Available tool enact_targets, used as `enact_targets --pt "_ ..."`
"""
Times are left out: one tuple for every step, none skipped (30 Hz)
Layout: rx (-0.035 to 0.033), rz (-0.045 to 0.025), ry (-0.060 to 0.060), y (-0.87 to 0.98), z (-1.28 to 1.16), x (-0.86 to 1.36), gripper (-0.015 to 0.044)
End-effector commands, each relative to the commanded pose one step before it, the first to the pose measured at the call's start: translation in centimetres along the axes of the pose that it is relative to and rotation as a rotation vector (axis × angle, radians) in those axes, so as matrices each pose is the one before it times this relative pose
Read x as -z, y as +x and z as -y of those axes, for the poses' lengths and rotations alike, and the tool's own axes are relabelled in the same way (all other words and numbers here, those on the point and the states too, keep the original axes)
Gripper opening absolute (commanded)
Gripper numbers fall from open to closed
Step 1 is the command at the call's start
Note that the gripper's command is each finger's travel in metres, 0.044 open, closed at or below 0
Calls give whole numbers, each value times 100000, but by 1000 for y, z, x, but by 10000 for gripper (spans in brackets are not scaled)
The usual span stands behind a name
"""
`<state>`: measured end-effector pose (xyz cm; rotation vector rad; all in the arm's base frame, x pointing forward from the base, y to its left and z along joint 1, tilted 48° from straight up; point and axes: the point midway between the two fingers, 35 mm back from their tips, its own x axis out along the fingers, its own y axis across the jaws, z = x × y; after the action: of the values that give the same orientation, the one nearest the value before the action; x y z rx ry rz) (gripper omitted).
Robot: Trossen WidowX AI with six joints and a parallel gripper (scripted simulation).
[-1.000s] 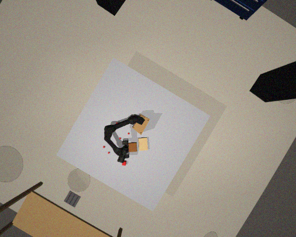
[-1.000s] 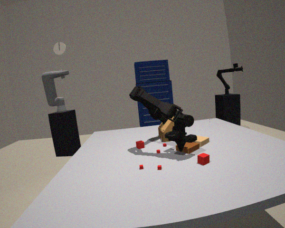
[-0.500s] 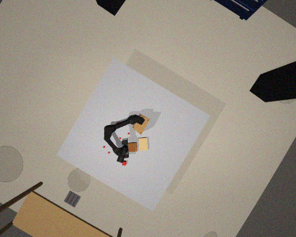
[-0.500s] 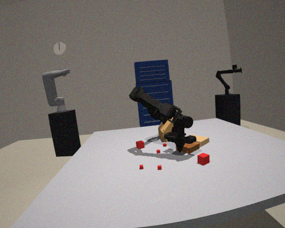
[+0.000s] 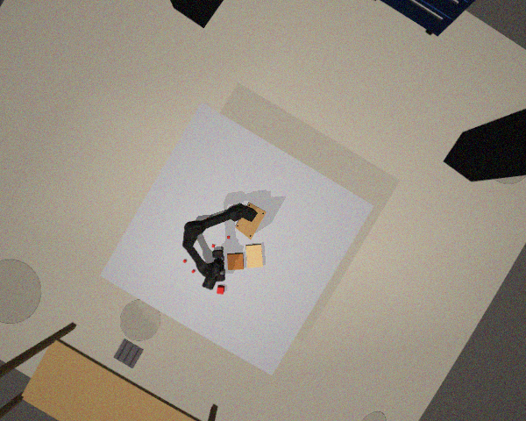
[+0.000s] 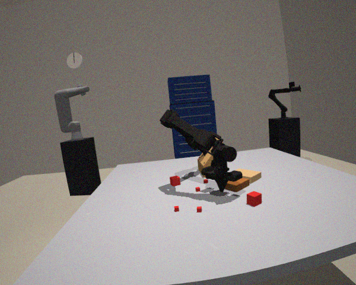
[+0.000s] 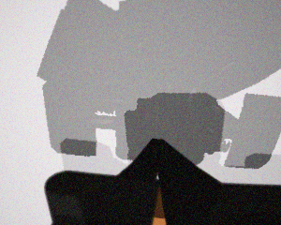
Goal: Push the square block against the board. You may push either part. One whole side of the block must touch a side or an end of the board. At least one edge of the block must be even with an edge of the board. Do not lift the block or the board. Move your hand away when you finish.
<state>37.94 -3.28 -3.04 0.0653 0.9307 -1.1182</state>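
Note:
The square block (image 5: 235,261) (image 6: 238,184) is orange-brown and lies flat on the table. A sliver of the block (image 7: 158,220) shows between the dark fingers in the wrist view. The board (image 5: 254,255) (image 6: 251,174) is pale wood and lies flat beside the block's right side in the top view. A thin gap shows between them there, a little wider toward the lower end. The block sits about midway along to the lower end of the board, its lower edge slightly beyond the board's. My gripper (image 6: 222,190) (image 7: 156,143) is shut and empty, pointing down low beside the block's side away from the board. Contact is unclear.
A larger red cube (image 5: 220,289) (image 6: 254,198) lies near the hand. Another red cube (image 6: 174,180) and several small ones, such as one (image 5: 228,237) (image 6: 205,181), lie around the arm. The arm's wooden base plate (image 5: 251,227) stands beyond the board's upper end.

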Motion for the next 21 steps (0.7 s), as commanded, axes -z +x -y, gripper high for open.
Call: enact_targets --pt "41 114 255 4 2 -846 0" --pt "9 17 4 1 3 -167 0" --pt "9 18 4 1 4 -167 0" --pt "10 18 4 1 5 -167 0" --pt "9 16 4 1 5 -138 0" --pt "5 10 2 1 3 -83 0" --pt "2 3 1 0 1 -28 0" --pt "-177 -289 -120 -302 -59 505 0" --pt "-49 -60 21 -907 -65 3 0" --pt "-27 -38 35 -1527 -48 13 0" --pt "39 46 37 -1544 30 21 0" --pt "52 69 24 -933 56 15 0" --pt "22 30 8 -312 25 5 0" --pt "0 0 0 0 0 0 0" --pt "0 0 0 0 0 0 0" --pt "0 0 0 0 0 0 0" --pt "0 0 0 0 0 0 0" --pt "0 -9 -5 2 11 222 0" --pt "5 -21 -14 6 43 663 0" --pt "24 -11 -18 15 94 984 0" --pt "27 7 -10 13 82 649 0"
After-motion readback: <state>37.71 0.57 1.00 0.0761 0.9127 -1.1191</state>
